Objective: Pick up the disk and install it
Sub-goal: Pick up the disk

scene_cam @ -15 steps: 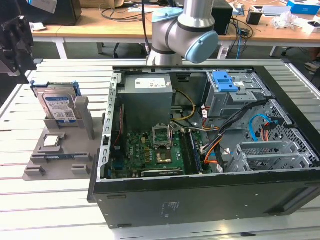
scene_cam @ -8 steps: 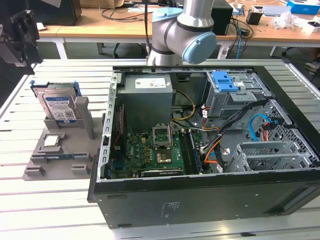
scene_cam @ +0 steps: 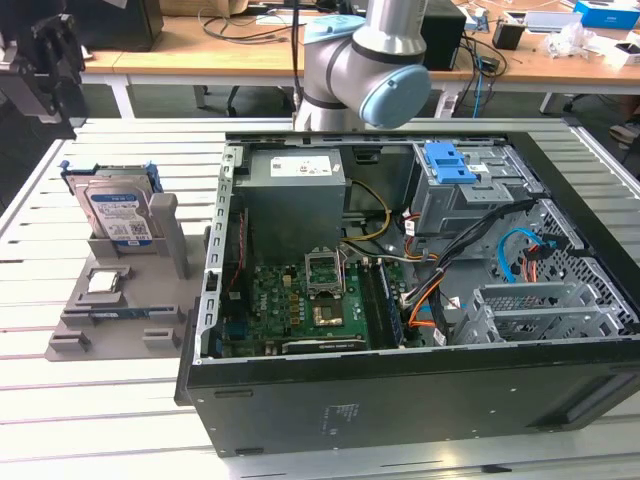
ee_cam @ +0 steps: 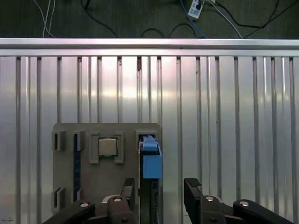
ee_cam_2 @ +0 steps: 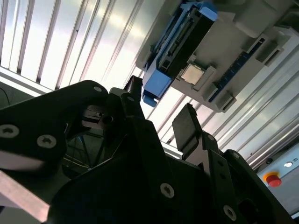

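High at the exterior view's far left hangs the dark pincer (scene_cam: pixel 48 62), above the slatted metal worktop (scene_cam: pixel 100 410). In the first wrist view its two black fingers (ee_cam: pixel 191 189) stand wide apart and hold nothing, and the near end of the disk lines up with the gap between them. They do not touch it. Just to the right in the exterior view, the disk (scene_cam: pixel 118 212) stands upright on edge in a slot of a grey holder (scene_cam: pixel 130 330), its blue-and-white label facing out and its blue carrier framing it. Both wrist views show it edge-on (ee_cam: pixel 152 161) (ee_cam_2: pixel 180 44). Beside it in the holder, a small square silver chip (scene_cam: pixel 105 282) lies flat in its own recess. Further right lies the open black computer case (scene_cam: pixel 400 400), with a green motherboard (scene_cam: pixel 300 300) inside. Behind the case rises the grey robot arm (scene_cam: pixel 370 60), and in the case's right part sits a grey drive cage with a blue top (scene_cam: pixel 450 165).
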`<state>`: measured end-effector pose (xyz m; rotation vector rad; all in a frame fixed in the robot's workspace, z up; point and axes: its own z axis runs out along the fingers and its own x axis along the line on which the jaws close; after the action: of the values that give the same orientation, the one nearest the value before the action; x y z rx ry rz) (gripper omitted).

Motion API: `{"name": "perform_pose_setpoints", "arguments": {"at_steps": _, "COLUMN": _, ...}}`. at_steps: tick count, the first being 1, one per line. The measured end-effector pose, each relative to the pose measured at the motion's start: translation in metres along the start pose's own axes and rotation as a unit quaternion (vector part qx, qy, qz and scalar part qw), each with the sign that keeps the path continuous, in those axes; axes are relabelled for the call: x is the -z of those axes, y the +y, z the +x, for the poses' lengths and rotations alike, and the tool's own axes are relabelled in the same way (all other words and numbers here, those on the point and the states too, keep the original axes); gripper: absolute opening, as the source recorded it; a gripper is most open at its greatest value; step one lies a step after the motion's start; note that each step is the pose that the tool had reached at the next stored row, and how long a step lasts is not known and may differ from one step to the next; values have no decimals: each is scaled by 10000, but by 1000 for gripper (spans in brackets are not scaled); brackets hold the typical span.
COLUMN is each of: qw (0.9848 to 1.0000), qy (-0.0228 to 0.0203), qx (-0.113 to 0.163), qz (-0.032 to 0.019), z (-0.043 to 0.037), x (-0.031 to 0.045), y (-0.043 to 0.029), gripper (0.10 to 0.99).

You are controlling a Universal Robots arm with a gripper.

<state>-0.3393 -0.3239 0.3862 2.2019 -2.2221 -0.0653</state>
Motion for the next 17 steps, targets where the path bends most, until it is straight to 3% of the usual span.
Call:
{"name": "perform_pose_setpoints", "arguments": {"at_steps": 5, "qw": 10000, "qy": 1, "qx": -1, "qz": -1, "z": -69, "x": -23, "y": 0, "gripper": 541}}
{"name": "perform_pose_setpoints", "arguments": {"at_steps": 8, "qw": 10000, "qy": 4, "qx": 0, "qz": 1, "z": -121, "x": -86, "y": -2, "gripper": 541}}
{"name": "perform_pose_setpoints", "arguments": {"at_steps": 17, "qw": 10000, "qy": 12, "qx": 1, "qz": -1, "z": -126, "x": -236, "y": -7, "gripper": 541}}
